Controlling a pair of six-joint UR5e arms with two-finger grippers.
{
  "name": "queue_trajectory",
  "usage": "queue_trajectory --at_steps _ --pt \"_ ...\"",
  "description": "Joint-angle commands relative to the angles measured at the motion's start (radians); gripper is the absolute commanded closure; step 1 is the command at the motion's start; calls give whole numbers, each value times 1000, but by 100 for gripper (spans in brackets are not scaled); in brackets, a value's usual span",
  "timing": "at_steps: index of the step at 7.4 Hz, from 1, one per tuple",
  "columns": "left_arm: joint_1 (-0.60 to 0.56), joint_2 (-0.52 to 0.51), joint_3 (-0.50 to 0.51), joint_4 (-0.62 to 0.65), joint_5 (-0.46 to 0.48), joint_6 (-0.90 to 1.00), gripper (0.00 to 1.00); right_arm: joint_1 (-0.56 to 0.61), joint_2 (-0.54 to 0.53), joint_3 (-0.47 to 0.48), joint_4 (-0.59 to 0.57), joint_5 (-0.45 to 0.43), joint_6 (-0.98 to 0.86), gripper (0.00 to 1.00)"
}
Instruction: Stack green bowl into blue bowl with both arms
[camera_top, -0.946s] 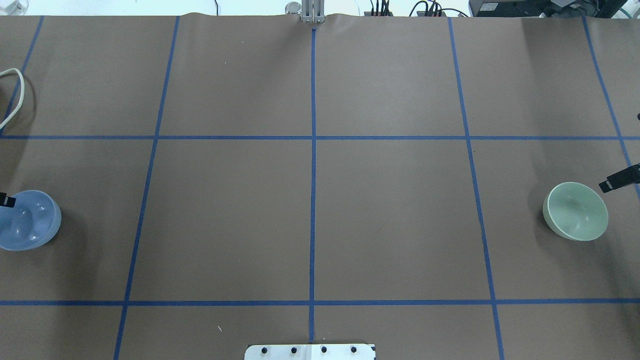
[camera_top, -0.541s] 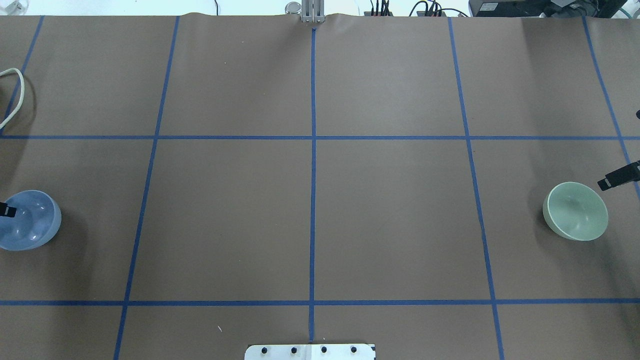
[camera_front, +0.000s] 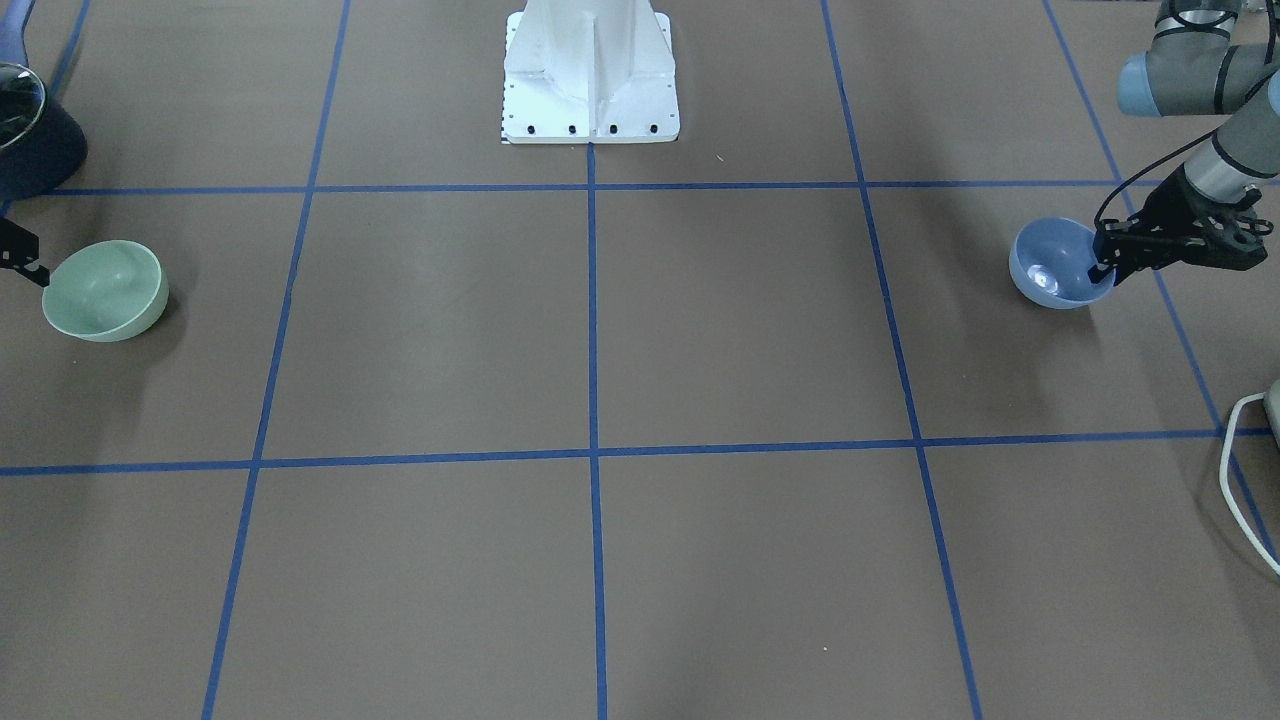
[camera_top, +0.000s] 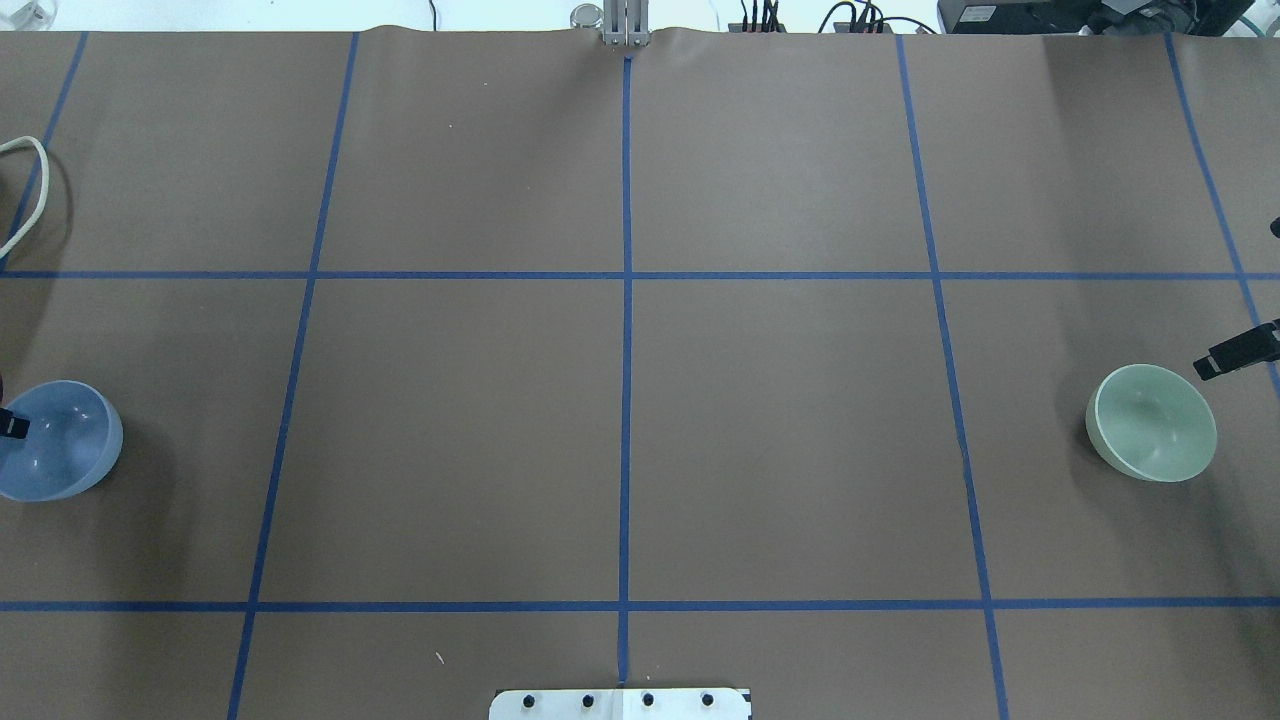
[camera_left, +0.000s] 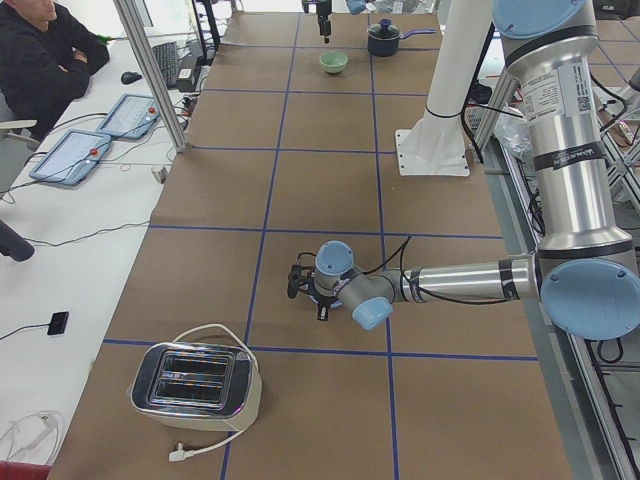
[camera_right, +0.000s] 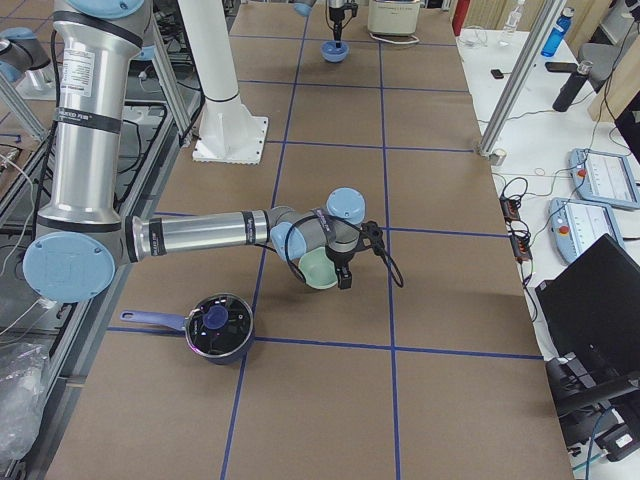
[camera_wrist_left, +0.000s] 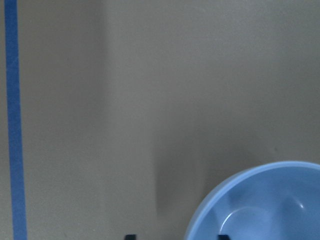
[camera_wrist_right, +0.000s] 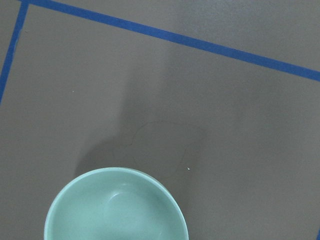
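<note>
left arm (camera_left: 450, 282): stretched low, near level over the table (camera_top: 620, 420), wrist at the blue bowl (camera_front: 1050, 265)
left pincer (camera_front: 1103, 265): spread, astride the blue bowl's rim, one finger inside and one outside; contact unclear
right arm (camera_right: 200, 235): reached out low, wrist by the green bowl (camera_top: 1150, 422)
right pincer (camera_right: 346, 274): just beside the green bowl's rim; spread wide
blue bowl: periwinkle, glossy, upright on the table, robot's far left
green bowl: pale mint, glossy, upright, far right, well apart from the blue bowl
</note>
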Motion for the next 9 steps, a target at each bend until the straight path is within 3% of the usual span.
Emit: queue_trajectory --at_steps 1,4,5,7,9 --pt "2 -2 0 1 0 9 100 0 5 -6 1 -2 2 0" --pt "0 -18 -49 16 -18 -7 100 1 5 -11 1 -2 4 0" --pt "-3 -32 -107 85 -76 -8 100 1 9 -15 1 -2 5 0" --pt "-4 -105 -318 397 -97 -55 100 0 11 -26 1 -3 8 0" --pt "40 -297 -350 527 -95 -257 100 0 11 -46 3 -3 8 0"
